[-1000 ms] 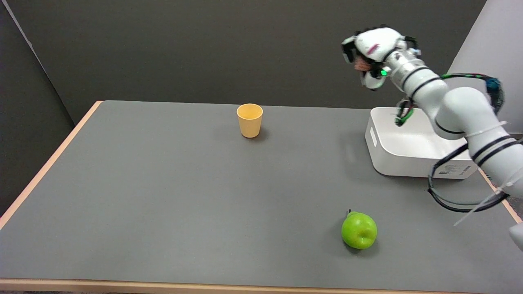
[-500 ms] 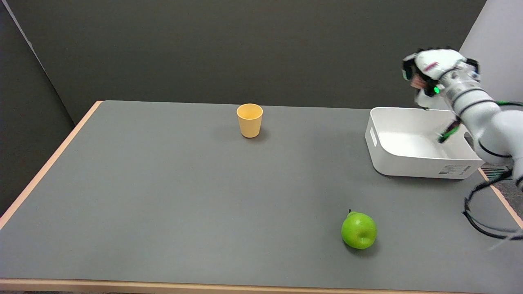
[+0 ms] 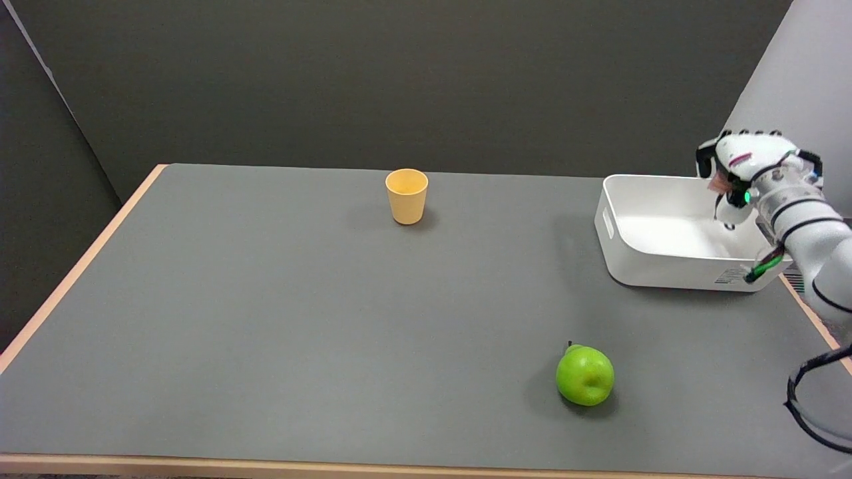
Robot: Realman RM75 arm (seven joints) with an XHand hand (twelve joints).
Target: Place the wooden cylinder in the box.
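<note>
Right hand [image 3: 745, 169]: raised above the far right part of the box [image 3: 672, 233], back of the hand turned up and toward the camera, fingers curled downward and closed around the cylinder [image 3: 718, 181]. Only a small pinkish-brown sliver of the cylinder shows under the fingers at the hand's left edge; it is held in the air over the box's open interior, clear of the box floor. A green light glows at the wrist.

Right arm [image 3: 809, 239]: white with black bands, enters from the lower right edge and angles up and left to the hand. A green-and-black cable hangs beside the wrist in front of the box's near right corner; a black cable loops at the lower right edge.

Box: white, rectangular, rounded corners, open top, at the table's far right side. A slot handle shows on its left end wall. A label with dark print sits on the near wall at the right; the print is too small to read.

Table [image 3: 266, 319]: grey top, light wooden edge strip.

Cup [image 3: 407, 195]: yellow-orange, upright, near the far edge, well apart from the box.

Apple [image 3: 584, 375]: green, near the front, well apart from the box.

Room: dark grey back wall; lighter grey panel at upper right.
</note>
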